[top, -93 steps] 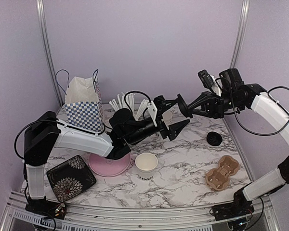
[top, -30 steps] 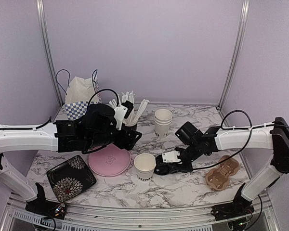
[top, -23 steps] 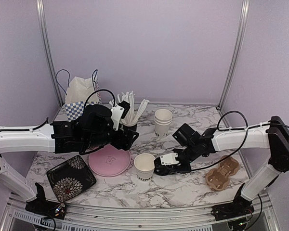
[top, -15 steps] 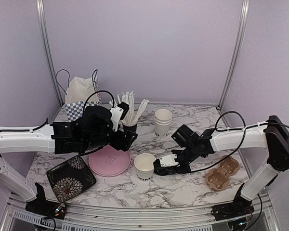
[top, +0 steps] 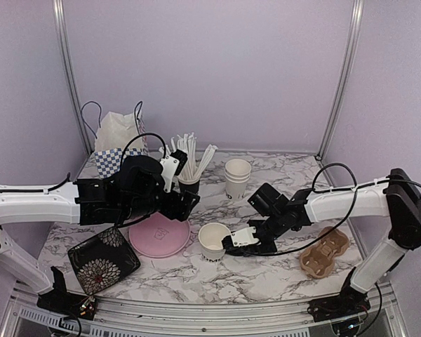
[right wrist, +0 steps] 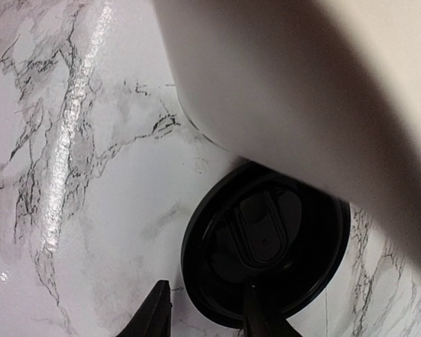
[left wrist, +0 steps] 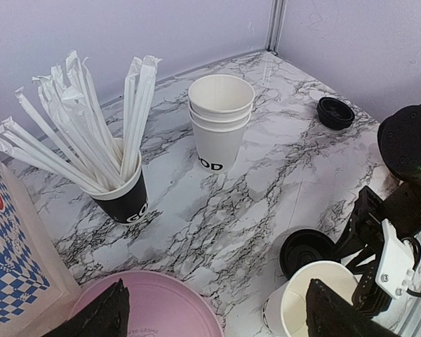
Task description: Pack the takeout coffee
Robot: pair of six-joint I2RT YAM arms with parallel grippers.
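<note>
Right pincer (right wrist: 205,314) straddles the lid (right wrist: 266,239) mid-frame, grip unclear; a push could topple the tilted cup (top: 212,239). Left pincer (left wrist: 217,319) gapes.

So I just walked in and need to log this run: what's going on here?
The right gripper is part open at the rim of a black lid, low beside the open white cup at the front of the table; the cup is not yet capped. The left gripper hangs open and empty near the pink plate. A stack of cups and a second lid wait further back, and the cardboard carrier on the right holds no cups.
</note>
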